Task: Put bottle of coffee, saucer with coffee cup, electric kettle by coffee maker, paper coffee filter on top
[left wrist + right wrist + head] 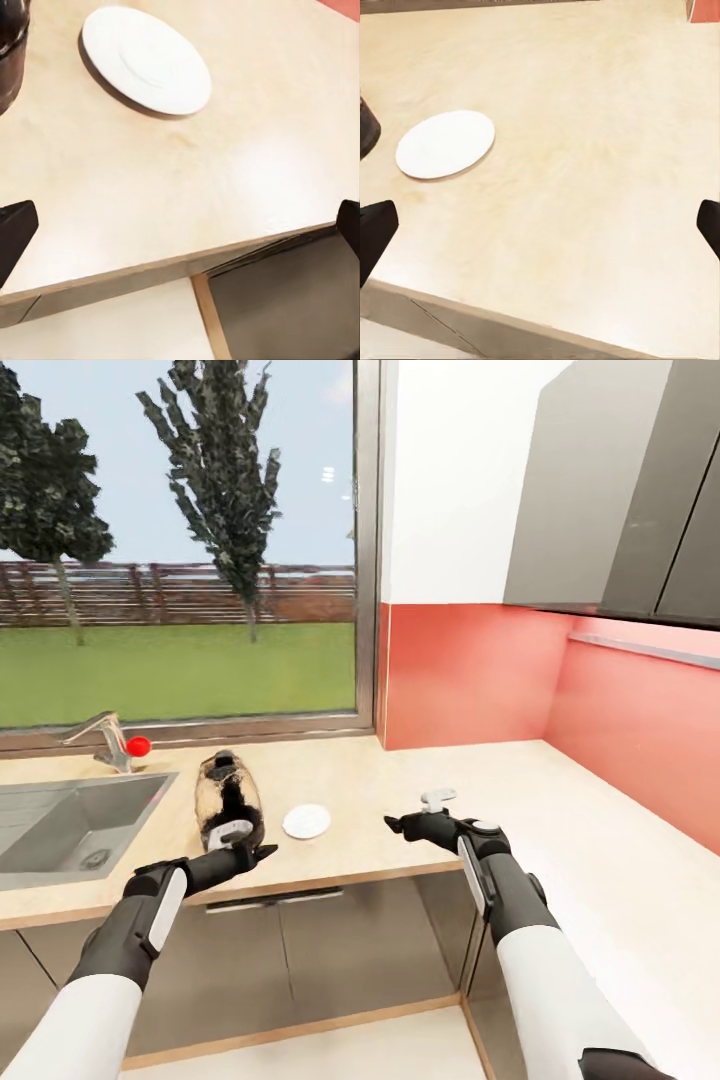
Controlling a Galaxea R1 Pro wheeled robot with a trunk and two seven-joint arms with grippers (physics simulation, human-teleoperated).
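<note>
A white saucer (306, 821) (146, 60) (445, 144) lies flat on the pale wood countertop (350, 770). Just left of it stands a dark, glassy appliance (228, 800) (11, 45), by its look the electric kettle. My left gripper (262, 850) (180, 232) hovers at the counter's front edge, right in front of that appliance, open with nothing between its fingers. To the right of the saucer, my right gripper (392, 822) (540, 232) stands over the counter, also open and not holding anything. The coffee bottle, filter, cup and coffee maker are out of view.
A steel sink (70, 825) with a faucet (100, 735) and a red knob (138, 745) is sunk in the counter at the left. The counter turns a corner along the red wall at the right, under grey wall cabinets (620, 490). A window lies behind.
</note>
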